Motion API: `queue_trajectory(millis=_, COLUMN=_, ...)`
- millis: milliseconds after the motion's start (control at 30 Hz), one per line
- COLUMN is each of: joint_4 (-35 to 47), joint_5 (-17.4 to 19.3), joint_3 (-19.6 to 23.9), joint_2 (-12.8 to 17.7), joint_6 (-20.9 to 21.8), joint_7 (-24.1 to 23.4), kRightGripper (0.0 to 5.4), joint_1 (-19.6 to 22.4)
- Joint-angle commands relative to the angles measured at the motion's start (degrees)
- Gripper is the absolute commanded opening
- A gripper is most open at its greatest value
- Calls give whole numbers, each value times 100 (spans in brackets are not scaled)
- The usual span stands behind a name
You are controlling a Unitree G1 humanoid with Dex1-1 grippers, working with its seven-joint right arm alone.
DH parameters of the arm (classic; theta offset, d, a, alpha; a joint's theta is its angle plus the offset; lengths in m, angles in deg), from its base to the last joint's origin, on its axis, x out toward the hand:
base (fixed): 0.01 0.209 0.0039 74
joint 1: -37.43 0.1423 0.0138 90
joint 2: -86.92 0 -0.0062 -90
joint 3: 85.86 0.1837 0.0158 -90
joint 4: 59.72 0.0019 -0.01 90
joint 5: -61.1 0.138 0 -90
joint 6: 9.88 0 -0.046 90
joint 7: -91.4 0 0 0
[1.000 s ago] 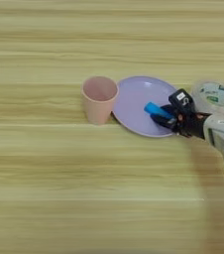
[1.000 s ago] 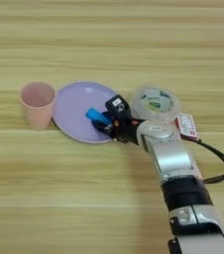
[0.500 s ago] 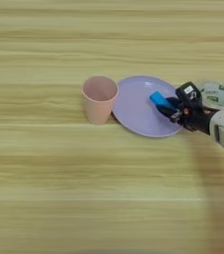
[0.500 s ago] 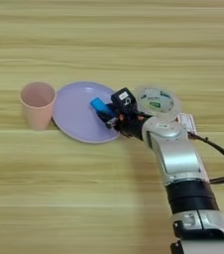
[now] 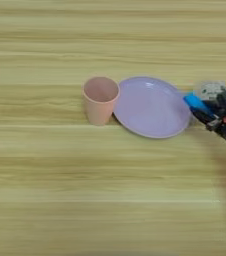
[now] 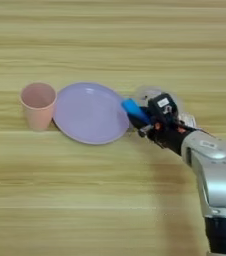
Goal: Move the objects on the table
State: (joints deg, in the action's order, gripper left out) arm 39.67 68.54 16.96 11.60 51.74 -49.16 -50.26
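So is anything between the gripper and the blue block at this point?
Nothing visible. The blue block sits right at the tips of the right gripper, just past the right rim of the lilac plate. The clear tape roll lies behind the gripper, and the pink cup stands left of the plate.

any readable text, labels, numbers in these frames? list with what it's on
None can be read.
Red-and-white box: only a corner shows behind the hand; any print is too blurred to read.
Clear tape roll: no mark can be made out.
Pink cup, lilac plate, blue block: plain, no marks seen.
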Motion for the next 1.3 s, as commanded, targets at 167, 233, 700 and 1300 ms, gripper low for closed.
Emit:
queue_trajectory(millis=167, joint_4=627, joint_5=298, joint_3=322, joint_2=348, joint_6=69, joint_7=86, kRightGripper=141, joint_1=-263)
queue_trajectory(millis=233, joint_4=605, joint_5=362, joint_3=387, joint_2=362, joint_6=7, joint_7=96, kRightGripper=141, joint_1=-334)
queue_trajectory(millis=700, joint_4=213, joint_5=22, joint_3=171, joint_2=404, joint_6=-141, joint_7=-167, kRightGripper=141, joint_1=-380)
queue_trajectory(millis=1300, joint_4=-940, joint_5=-499, joint_3=-262, joint_2=356, joint_6=389, joint_7=-424, kRightGripper=141, joint_1=-36)
